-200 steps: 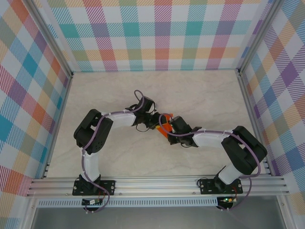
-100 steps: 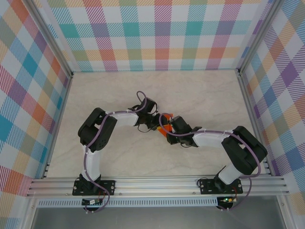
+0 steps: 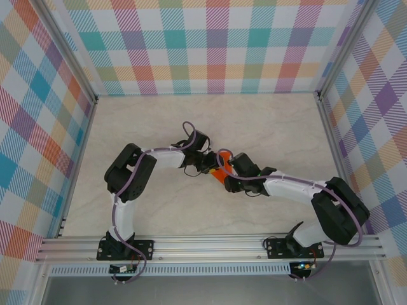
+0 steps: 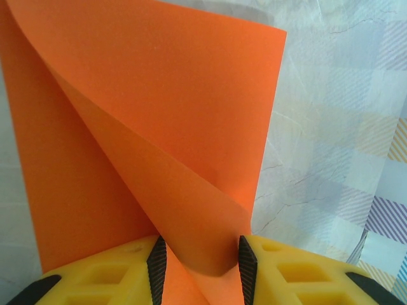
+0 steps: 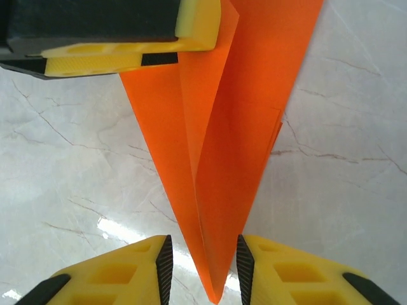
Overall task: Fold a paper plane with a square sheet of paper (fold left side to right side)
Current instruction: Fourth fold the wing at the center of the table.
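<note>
Paper first: we see the orange paper (image 3: 220, 177) near the middle of the marbled table (image 3: 273, 127), at the spot where the two arms meet. From the left wrist, the left gripper (image 4: 200, 260) is part open around it. A curled fold of the sheet lies between the parted black pads (image 4: 156, 260), and the rest sweeps away broadly with one side rolled over. From the right wrist, the paper looks like a long narrow dart creased down its length, its point lying between the fingers of the right gripper (image 5: 203, 260). Those jaws stand apart, and we see bare table between the left pad and the paper's edge, so nothing is pinched there. At the top of that view, one yellow finger (image 5: 127, 54) of the left gripper meets the paper's upper edge.
</note>
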Robot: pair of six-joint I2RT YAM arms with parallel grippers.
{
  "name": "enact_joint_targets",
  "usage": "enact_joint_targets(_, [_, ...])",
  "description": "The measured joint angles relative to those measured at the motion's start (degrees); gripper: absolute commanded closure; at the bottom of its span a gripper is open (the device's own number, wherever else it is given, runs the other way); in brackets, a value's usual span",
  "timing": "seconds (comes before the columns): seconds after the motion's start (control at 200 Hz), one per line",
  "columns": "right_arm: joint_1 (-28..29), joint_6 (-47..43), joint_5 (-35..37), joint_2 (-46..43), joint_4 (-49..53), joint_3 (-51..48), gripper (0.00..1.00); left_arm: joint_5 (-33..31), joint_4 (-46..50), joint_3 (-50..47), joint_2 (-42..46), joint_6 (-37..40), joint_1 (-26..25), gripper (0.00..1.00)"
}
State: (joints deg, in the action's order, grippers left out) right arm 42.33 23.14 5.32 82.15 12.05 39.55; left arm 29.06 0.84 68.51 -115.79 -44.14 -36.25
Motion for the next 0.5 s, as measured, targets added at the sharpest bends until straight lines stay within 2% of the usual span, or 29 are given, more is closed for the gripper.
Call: enact_joint_targets(0.5, [0.6, 0.3, -0.3, 3.7, 1.8, 1.2, 0.82, 0.0, 0.0, 0.0, 0.0, 0.0, 0.0, 0.63])
